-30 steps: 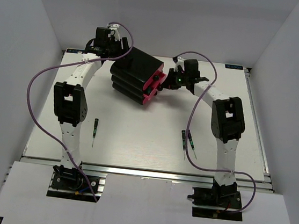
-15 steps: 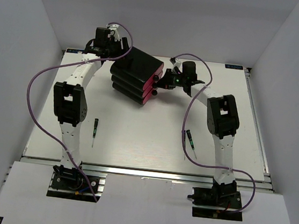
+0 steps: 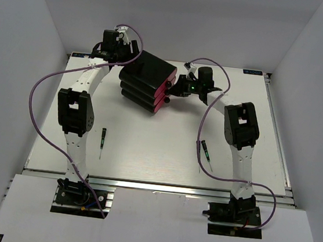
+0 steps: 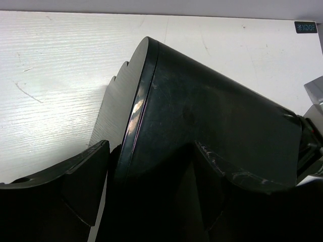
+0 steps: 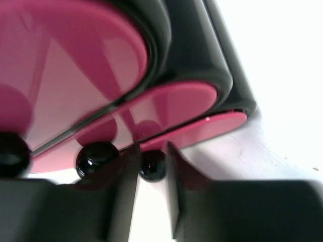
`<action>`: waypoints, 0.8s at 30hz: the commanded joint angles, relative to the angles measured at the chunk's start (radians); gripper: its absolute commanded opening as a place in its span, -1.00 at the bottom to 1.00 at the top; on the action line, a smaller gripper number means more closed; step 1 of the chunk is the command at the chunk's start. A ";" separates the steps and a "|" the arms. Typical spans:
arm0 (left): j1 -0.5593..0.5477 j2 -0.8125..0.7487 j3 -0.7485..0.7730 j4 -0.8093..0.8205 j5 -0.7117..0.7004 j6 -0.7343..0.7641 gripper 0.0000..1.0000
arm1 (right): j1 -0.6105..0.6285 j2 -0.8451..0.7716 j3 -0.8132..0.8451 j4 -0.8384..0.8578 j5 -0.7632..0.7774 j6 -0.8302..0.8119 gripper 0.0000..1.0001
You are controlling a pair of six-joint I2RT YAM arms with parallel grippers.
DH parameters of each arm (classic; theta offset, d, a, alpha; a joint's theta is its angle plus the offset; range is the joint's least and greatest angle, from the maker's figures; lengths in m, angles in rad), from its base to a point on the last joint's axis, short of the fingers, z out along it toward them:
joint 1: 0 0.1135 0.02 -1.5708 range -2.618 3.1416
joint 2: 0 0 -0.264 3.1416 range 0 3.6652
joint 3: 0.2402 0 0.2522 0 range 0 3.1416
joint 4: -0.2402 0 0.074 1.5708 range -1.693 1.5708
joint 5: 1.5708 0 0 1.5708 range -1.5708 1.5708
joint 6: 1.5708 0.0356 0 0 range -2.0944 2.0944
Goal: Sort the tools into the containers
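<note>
The black drawer box point(image 3: 146, 78) is sitting at upper centre of the frame, its magenta drawers point(image 5: 176, 101) facing right. The right gripper point(image 3: 174, 90) is opening narrowly at the drawer knobs point(image 5: 151, 169); once it grips one, it should pull straight out, not twist. The left gripper point(image 4: 151, 166) is straddling the box's rear, and I cannot tell whether it is clamping.

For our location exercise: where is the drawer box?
Top view: box at the table's back, left of centre, between the left gripper and the right gripper, which is opening at the knobs.
</note>
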 commanded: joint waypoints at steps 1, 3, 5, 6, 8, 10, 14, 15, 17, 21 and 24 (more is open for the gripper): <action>-0.024 0.009 -0.047 -0.143 0.045 -0.007 0.52 | -0.012 -0.053 -0.033 -0.014 0.004 -0.081 -0.28; -0.026 0.009 -0.045 -0.143 0.045 -0.006 0.52 | -0.013 -0.052 -0.042 -0.023 -0.007 -0.111 -0.15; -0.024 0.010 -0.042 -0.145 0.045 -0.007 0.52 | -0.013 -0.044 -0.048 -0.021 -0.030 -0.116 -0.01; -0.026 0.010 -0.042 -0.145 0.045 -0.007 0.52 | -0.010 -0.043 -0.050 -0.020 -0.033 -0.119 0.01; -0.026 0.010 -0.042 -0.142 0.046 -0.013 0.52 | -0.006 -0.034 -0.047 -0.021 -0.037 -0.125 0.02; -0.026 0.012 -0.044 -0.140 0.046 -0.015 0.52 | -0.001 -0.029 -0.045 -0.023 -0.041 -0.127 0.02; -0.024 0.012 -0.045 -0.136 0.052 -0.019 0.52 | 0.007 -0.003 -0.036 -0.011 -0.050 -0.113 0.06; -0.024 0.012 -0.044 -0.137 0.054 -0.021 0.52 | 0.011 0.002 -0.028 -0.006 -0.053 -0.109 0.09; -0.024 0.014 -0.042 -0.140 0.055 -0.021 0.52 | 0.017 0.012 -0.022 -0.003 -0.045 -0.102 0.10; -0.024 0.018 -0.042 -0.143 0.060 -0.021 0.52 | 0.030 0.023 -0.019 0.008 -0.045 -0.086 0.11; -0.024 0.020 -0.045 -0.140 0.063 -0.025 0.52 | 0.037 0.031 -0.018 0.017 -0.041 -0.070 0.09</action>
